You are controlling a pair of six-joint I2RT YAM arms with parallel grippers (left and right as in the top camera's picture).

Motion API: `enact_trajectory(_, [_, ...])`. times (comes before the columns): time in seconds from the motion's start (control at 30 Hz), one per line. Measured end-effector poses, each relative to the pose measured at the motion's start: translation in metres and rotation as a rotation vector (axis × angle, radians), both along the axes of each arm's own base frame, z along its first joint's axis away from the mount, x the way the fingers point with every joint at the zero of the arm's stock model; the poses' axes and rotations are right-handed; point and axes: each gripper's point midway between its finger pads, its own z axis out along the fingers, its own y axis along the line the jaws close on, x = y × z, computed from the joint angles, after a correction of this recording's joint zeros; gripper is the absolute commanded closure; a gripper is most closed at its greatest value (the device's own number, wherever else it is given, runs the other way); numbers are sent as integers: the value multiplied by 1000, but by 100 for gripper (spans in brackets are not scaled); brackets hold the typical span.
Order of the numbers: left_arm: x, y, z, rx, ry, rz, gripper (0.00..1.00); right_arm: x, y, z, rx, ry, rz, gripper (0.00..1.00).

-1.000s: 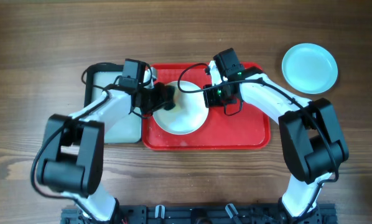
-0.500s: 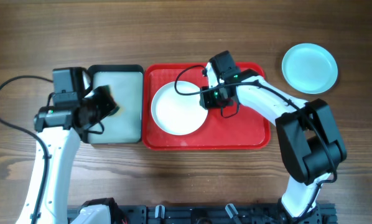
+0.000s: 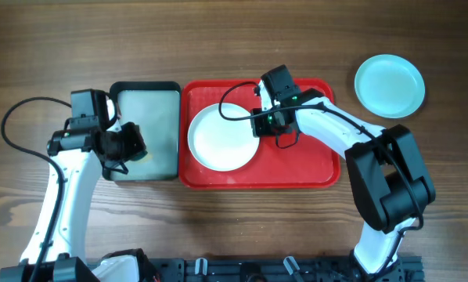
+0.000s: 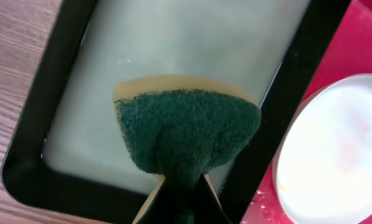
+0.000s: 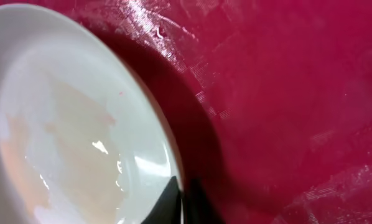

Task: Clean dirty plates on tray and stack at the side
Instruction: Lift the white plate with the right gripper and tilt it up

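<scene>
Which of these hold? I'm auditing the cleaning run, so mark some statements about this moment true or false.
The white plate lies on the red tray. True.
The left gripper holds nothing. False: it pinches the green sponge.
The turquoise plate sits on the red tray. False: it rests on the table, right of it.
The right gripper is closed on the white plate's rim. True.
The green sponge hangs over the red tray. False: it is over the black-rimmed grey tray.

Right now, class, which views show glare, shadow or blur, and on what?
Right wrist: glare streaks on the red tray, a glint on the white plate, dark shadow beside its rim. Left wrist: that plate looks washed out and soft, the sponge crisp. Overhead: even light, sharp.
</scene>
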Motion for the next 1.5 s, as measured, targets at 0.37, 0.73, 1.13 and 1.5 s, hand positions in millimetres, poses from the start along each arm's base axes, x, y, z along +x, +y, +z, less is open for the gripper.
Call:
enact_trajectory(0.37, [14,2,2,38,-70,-80,96,39,-23,62,-141,-188,-80,96])
enact_trajectory(0.73, [21,3,5,43,-102,-80,96,82,48,178,14,-663,-80,96])
enact_trajectory(1.13, [21,3,4,44,-101,-79,96,67,163,216,-206,-1230,226,96])
enact_trajectory(1.5, [21,3,4,43,-101,-80,96,50,191,286,-487,-1655,486,96])
